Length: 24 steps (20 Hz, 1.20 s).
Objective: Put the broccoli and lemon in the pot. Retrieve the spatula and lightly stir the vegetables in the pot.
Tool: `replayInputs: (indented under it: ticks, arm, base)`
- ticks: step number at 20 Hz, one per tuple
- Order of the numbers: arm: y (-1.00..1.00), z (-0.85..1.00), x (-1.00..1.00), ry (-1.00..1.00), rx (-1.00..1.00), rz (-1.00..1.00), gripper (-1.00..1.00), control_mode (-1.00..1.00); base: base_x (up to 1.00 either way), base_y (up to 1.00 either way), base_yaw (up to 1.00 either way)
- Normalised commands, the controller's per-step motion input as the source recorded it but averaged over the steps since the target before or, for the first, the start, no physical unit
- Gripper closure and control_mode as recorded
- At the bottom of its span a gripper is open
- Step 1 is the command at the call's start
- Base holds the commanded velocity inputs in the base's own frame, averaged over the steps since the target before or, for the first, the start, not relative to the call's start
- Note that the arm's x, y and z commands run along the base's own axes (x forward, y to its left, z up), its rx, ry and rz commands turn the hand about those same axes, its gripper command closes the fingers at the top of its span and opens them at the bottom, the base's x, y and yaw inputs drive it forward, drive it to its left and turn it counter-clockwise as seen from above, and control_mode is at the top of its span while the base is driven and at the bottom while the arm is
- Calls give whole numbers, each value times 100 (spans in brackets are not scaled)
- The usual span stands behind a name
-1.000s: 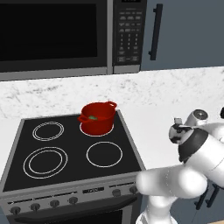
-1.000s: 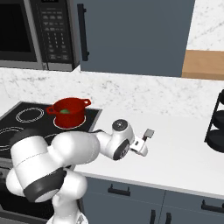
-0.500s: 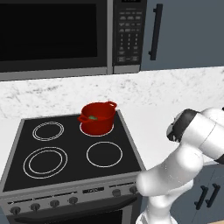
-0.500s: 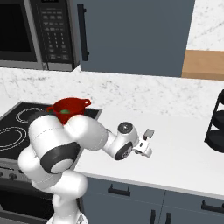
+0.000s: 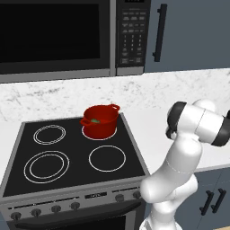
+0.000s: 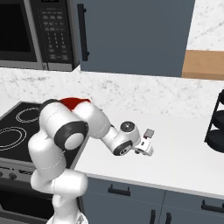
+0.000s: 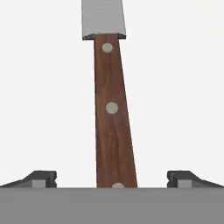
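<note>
Spatula (image 7: 111,113), wood-handled with a grey blade, lies flat on the white counter (image 6: 183,153) right of the stove (image 5: 72,161), well apart from the red pot (image 5: 99,121) on the back burner holding a green bit. The gripper (image 7: 111,177) hovers released, jaws straddling the handle. Retrieval is the step in hand; next calls for descending and clenching.

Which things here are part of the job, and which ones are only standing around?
Job:
- pot
- broccoli, in the pot
- spatula, on the counter between the open pincer fingers

Around:
- microwave
- stove
- black rack
</note>
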Motion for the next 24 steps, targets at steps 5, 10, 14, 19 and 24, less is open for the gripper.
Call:
replayInputs:
  ticks: [5, 10, 14, 19, 24]
  arm:
    - [-17, -17, 6, 2, 0, 0, -100, -100]
    - [0, -25, -1, 3, 0, 1, 100, -100]
    - [0, -13, -19, 0, 0, 0, 100, -100]
    - [0, -1, -25, 0, 0, 0, 100, -100]
    - [13, 25, -35, -1, 5, 0, 100, -100]
  base:
    - [0, 0, 0]
    - [0, 0, 0]
    - [0, 0, 0]
    - [0, 0, 0]
    - [0, 0, 0]
